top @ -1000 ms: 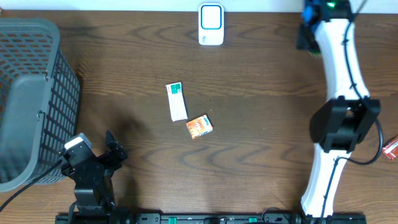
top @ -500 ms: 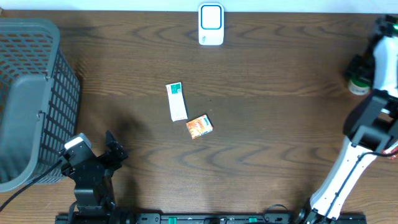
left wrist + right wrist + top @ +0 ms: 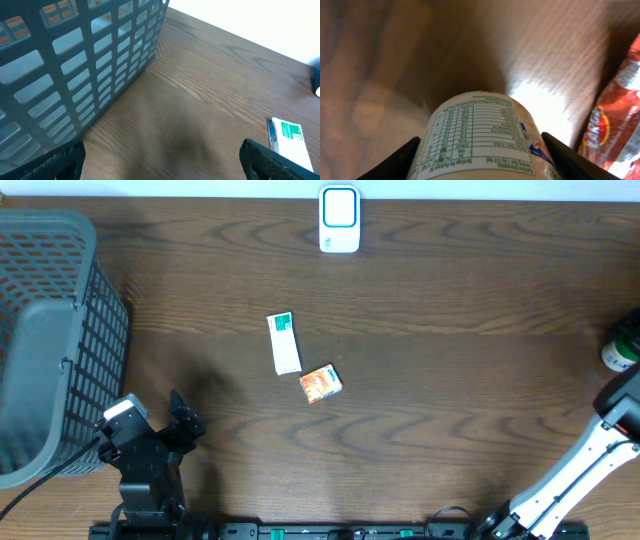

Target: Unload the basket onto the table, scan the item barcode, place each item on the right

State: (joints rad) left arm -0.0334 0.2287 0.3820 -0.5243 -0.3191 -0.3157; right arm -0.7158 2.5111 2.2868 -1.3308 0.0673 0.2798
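A white bottle (image 3: 482, 137) with a green printed nutrition table fills the bottom of the right wrist view. My right gripper (image 3: 480, 167) is shut on it, one black finger on each side. From overhead the bottle (image 3: 619, 354) shows at the table's far right edge, with the white right arm below it. The white and blue scanner (image 3: 339, 219) stands at the back centre, far from the bottle. No barcode shows on the bottle. Wide open and holding nothing, my left gripper (image 3: 162, 162) hovers over bare wood at the front left (image 3: 172, 428).
A grey mesh basket (image 3: 45, 340) fills the left side, close to the left gripper. A white and green box (image 3: 284, 342) and a small orange box (image 3: 320, 383) lie mid-table. A red packet (image 3: 615, 125) lies beside the bottle on the right.
The right arm has swung from the back right, near the scanner side, out to the right edge with the bottle in its grip. The left arm has not moved.
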